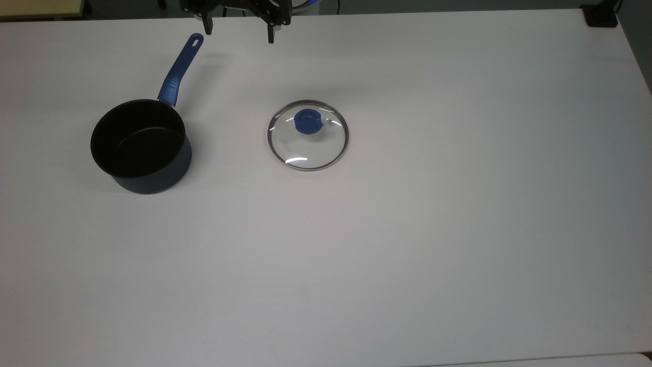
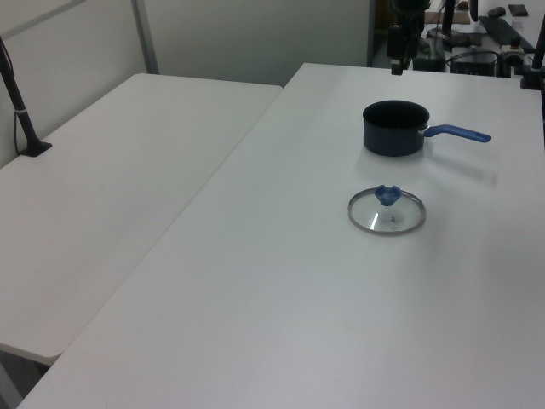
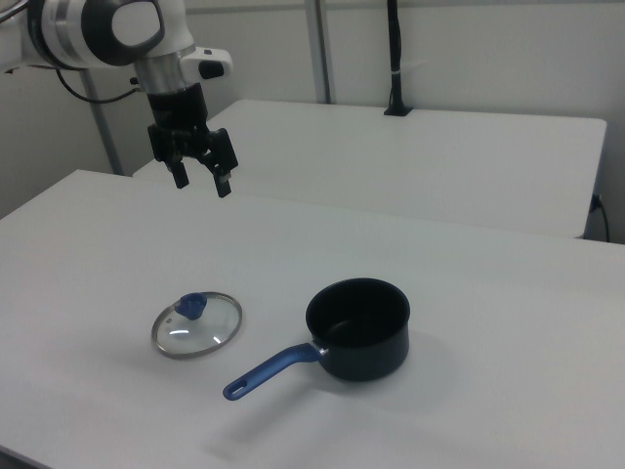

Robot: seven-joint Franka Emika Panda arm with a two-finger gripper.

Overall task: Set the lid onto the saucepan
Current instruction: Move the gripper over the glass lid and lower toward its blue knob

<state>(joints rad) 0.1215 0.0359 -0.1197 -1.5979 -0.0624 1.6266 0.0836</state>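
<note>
While all three views show the arm point(image 3: 107, 29) raised, its empty gripper point(image 3: 201, 183) spread open, the lid point(image 1: 307, 135) lies on the table point(image 1: 407, 229) at the saucepan's point(image 1: 141, 146) 3 o'clock in the top view.

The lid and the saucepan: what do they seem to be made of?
The lid: clear glass, most likely, since the white table shows through it and it carries bright glints; its thin rim looks like polished metal, and its blue knob looks like plastic. The saucepan: probably coated metal, dark navy outside and matte black inside; its long blue handle looks like plastic, though that is uncertain.
</note>
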